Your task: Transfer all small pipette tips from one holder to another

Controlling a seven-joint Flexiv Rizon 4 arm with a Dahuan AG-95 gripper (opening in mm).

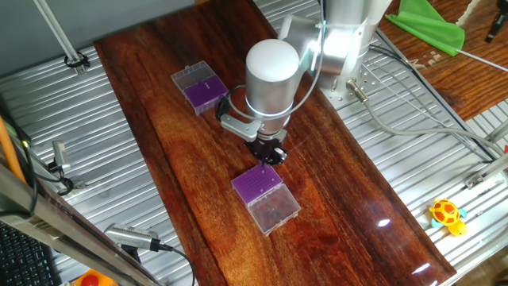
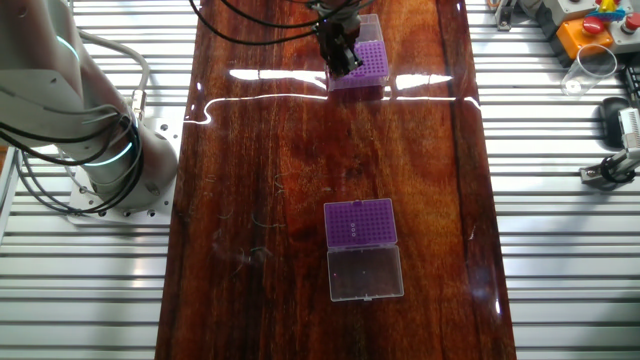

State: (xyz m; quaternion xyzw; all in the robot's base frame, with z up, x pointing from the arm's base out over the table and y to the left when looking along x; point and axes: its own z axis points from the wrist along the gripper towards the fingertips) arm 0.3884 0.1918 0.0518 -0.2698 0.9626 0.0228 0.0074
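Two clear holders with purple inserts stand on the wooden table (image 1: 167,151). My gripper (image 1: 270,156) (image 2: 343,62) hangs over the far edge of the nearer holder (image 1: 264,193), which appears at the top of the other fixed view as the same holder (image 2: 366,62). The dark fingers stand close together, and their tips are too small to read. The second holder (image 1: 202,86) (image 2: 360,222) lies apart from the arm with its clear lid (image 2: 366,272) folded open. A few tiny specks, the small pipette tips (image 2: 357,212), show on its insert.
Ribbed metal surfaces flank the wooden board on both sides. The arm's base (image 2: 100,150) stands on one of them, trailing cables. A yellow toy (image 1: 447,214), a green cloth (image 1: 432,28), a clear cup (image 2: 592,68) and an orange button box (image 2: 590,25) lie off the board.
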